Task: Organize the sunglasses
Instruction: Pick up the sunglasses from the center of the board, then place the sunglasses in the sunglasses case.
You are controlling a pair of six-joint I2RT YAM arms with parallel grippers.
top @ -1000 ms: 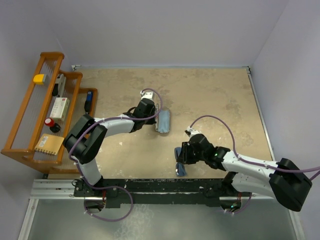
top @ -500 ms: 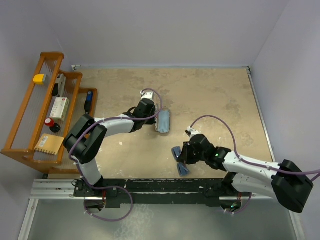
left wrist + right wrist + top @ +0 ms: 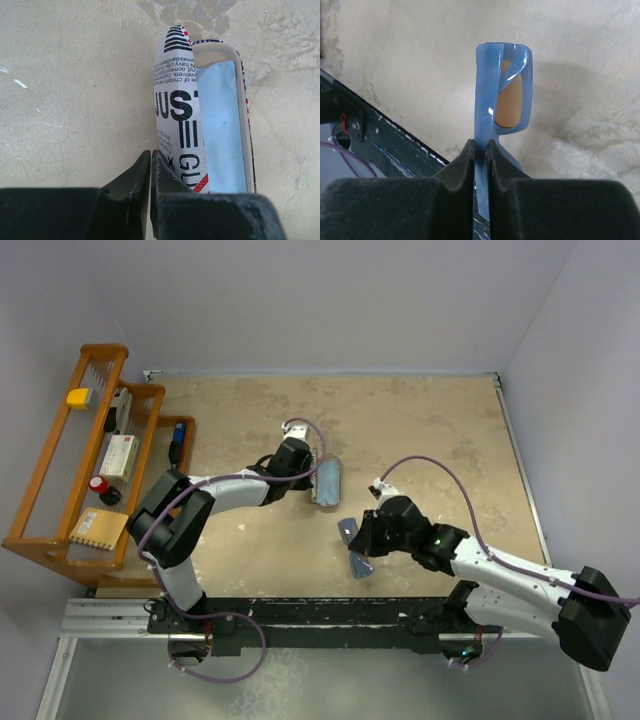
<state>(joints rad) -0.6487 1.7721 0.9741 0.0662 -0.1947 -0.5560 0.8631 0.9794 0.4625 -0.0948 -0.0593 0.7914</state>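
Observation:
The sunglasses [image 3: 353,546] have a blue translucent frame and are held off the table. My right gripper [image 3: 366,537] is shut on them. In the right wrist view the frame [image 3: 488,85] stands upright between my fingertips [image 3: 480,150]. The glasses case [image 3: 327,482] lies open a little beyond and to the left of them. In the left wrist view its printed white lid [image 3: 176,105] stands up beside a light-blue inside [image 3: 222,125]. My left gripper [image 3: 304,473] is shut and empty, its tips [image 3: 150,162] against the outer side of the lid.
A wooden rack [image 3: 60,465] with several small items stands at the left edge of the table. A black rail [image 3: 300,612] with the arm bases runs along the near edge, also in the right wrist view [image 3: 380,155]. Walls close the back and right.
My right gripper has raised the sunglasses and carried them slightly left and farther away, toward the case, turning them. The left arm and case have not moved.

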